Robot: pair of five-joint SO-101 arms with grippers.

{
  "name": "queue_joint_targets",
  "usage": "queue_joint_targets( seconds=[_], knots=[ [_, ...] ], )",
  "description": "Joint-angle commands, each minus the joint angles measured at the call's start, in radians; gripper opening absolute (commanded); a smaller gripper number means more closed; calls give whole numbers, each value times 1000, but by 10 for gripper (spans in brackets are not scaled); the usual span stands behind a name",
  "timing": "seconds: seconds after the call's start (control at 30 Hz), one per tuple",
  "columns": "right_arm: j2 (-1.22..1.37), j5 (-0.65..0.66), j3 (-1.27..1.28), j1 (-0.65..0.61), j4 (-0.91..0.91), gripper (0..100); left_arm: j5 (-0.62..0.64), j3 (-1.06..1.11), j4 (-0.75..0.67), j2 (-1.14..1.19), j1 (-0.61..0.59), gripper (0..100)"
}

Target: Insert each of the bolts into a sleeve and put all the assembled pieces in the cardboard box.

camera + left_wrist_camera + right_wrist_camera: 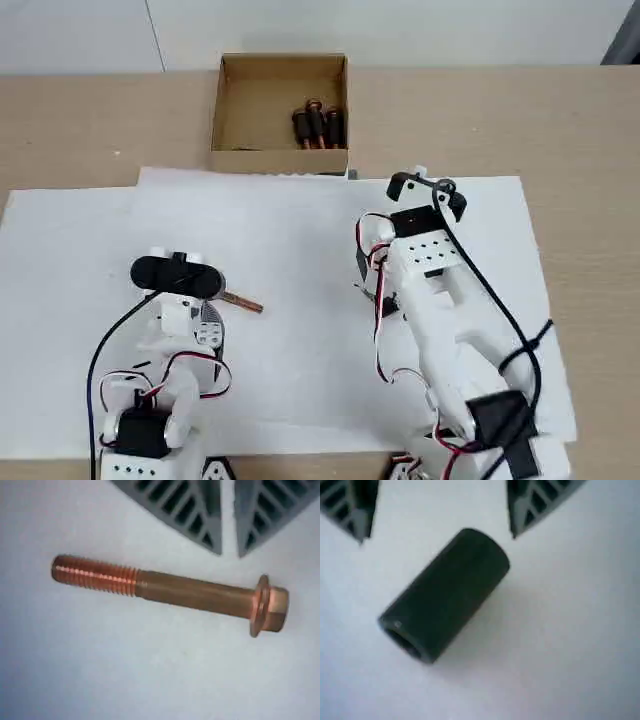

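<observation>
The bolt (pixel 170 590) lay bare on the white paper (pixel 300 250), toward 8 o'clock of the table. It was just beside the left gripper (pixel 228 552), whose jaws we saw drawn almost together on nothing. The sleeve (pixel 445 595) lay on its side beneath the right gripper (pixel 436 537), whose jaws were spread wide and empty. In the cardboard box (pixel 230 110) at 12 o'clock, three assembled pieces (pixel 318 125) sat toward its 3 o'clock wall. We judged the task mostly done, with this pair not yet joined or boxed.
</observation>
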Motion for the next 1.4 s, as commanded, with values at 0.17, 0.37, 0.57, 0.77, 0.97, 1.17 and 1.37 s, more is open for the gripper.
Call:
queue_joint_targets(
  seconds=[0.17,0.37,0.57,0.77,0.97,1.17,1.37],
  knots=[
    [77,-9,-40,13,-64,177,8,-5,-5,-12,5,6],
    [116,-9,-40,25,-102,177,8,-5,-5,-12,5,6],
    [147,-3,-40,79,-124,177,8,-5,-5,-12,5,6],
    [157,-3,-40,76,-122,176,8,-5,-5,-12,5,6],
    [159,-3,-40,76,-124,67,8,-5,-5,-12,5,6],
    [156,-2,-40,76,-119,4,8,-5,-5,-12,5,6],
    [147,35,-41,79,-111,3,8,-5,-5,-12,0,6]
  ],
)
